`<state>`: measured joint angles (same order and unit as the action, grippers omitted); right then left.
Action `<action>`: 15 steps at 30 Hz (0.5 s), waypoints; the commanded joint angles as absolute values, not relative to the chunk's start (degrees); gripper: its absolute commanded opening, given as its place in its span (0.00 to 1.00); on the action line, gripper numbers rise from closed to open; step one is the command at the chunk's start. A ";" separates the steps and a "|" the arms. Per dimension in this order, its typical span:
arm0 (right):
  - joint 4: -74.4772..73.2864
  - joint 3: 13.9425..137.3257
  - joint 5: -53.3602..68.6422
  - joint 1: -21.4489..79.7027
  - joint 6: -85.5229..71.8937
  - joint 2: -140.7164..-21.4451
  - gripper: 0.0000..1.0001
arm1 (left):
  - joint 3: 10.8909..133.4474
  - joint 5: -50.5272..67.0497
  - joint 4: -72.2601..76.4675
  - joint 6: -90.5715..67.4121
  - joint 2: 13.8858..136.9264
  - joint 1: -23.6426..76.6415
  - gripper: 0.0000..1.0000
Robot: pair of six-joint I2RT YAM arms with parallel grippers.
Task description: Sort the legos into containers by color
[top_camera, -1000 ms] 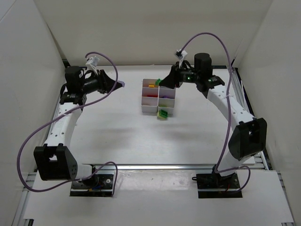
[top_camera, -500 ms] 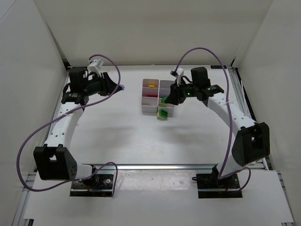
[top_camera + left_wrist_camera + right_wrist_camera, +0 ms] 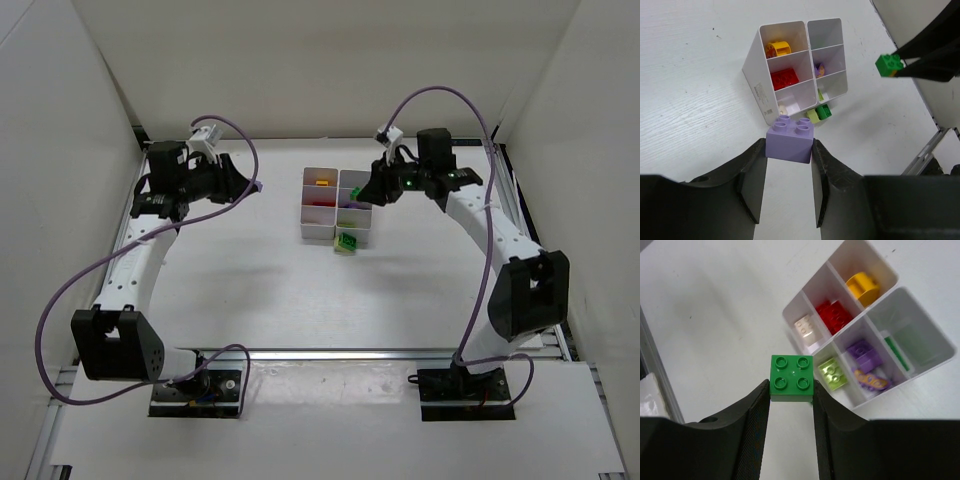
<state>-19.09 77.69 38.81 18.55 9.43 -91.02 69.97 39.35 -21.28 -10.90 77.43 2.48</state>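
near the white boxes (image 3: 801, 305), the right end effector (image 3: 791, 390) clamps a green brick (image 3: 791, 376). farther left, the left end effector (image 3: 789, 148) grips a purple brick (image 3: 789, 139).

Overhead view looks down; both wrist views (closer, perhaps oblique) share the containers (image 3: 759, 90).

We see a white table (image 3: 250, 270) carrying the containers (image 3: 316, 229), with two green bricks (image 3: 346, 242) (one paler) lying just beside them.
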 commanded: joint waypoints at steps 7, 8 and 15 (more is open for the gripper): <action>-22.67 96.23 39.03 16.26 4.58 -101.68 0.00 | 74.27 37.36 -24.17 -6.16 77.70 2.81 0.10; -23.55 97.63 38.94 16.09 3.70 -103.34 0.00 | 74.44 37.18 -24.69 -5.89 77.61 2.81 0.10; -28.73 105.29 35.95 16.79 -2.00 -108.18 0.00 | 74.09 35.77 -26.10 -4.83 77.26 2.81 0.10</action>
<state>-25.34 101.38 37.17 16.49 1.91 -106.96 72.29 36.56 -24.91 -6.31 78.35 2.48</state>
